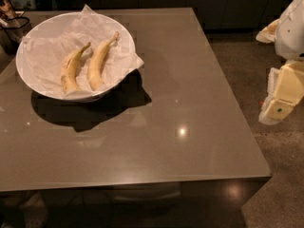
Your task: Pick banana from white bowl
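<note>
Banana (71,72) and second banana (99,63) lie side by side on crumpled paper (118,56) inside the white bowl (52,25), at the desk's (190,103) far left. Robot's tool (284,91) hangs beyond the desk's right edge, well apart from the bowl; it is open.

At the right edge of your view, your robot's arm (293,25) shows as a smooth, rounded white shell with a tan patch on its left lobe, and below it the gripper (280,101) is a boxy cream-yellow block with paler edges and a small dark dot.
</note>
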### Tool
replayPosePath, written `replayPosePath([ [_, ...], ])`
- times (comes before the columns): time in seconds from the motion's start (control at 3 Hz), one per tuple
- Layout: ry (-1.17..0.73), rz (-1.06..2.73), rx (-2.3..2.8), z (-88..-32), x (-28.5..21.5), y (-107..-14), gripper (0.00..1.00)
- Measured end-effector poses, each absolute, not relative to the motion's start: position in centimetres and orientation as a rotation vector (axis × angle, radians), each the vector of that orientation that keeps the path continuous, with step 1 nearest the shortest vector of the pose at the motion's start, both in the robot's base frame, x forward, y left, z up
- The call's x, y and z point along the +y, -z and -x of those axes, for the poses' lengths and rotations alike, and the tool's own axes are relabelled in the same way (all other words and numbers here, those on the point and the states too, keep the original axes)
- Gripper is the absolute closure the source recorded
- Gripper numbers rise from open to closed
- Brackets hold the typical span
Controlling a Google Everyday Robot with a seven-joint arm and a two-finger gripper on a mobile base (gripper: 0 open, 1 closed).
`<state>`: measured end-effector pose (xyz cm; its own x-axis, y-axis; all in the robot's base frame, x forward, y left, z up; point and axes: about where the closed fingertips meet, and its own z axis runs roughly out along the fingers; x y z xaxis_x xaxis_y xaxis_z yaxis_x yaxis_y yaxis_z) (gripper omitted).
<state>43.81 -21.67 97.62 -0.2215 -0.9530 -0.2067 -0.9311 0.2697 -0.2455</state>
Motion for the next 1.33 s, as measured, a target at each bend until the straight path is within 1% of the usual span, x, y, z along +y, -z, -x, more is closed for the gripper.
replayPosePath([
  [0.33, 0.098, 1.725, 2.232, -43.8, -21.7, -97.6, 0.0],
  [0.67, 0.091, 1.789, 2.203, -44.9, -18.7, -98.3, 0.0],
  [1.33, 0.175, 1.915, 2.169, -48.7, -13.0, -99.9, 0.0],
])
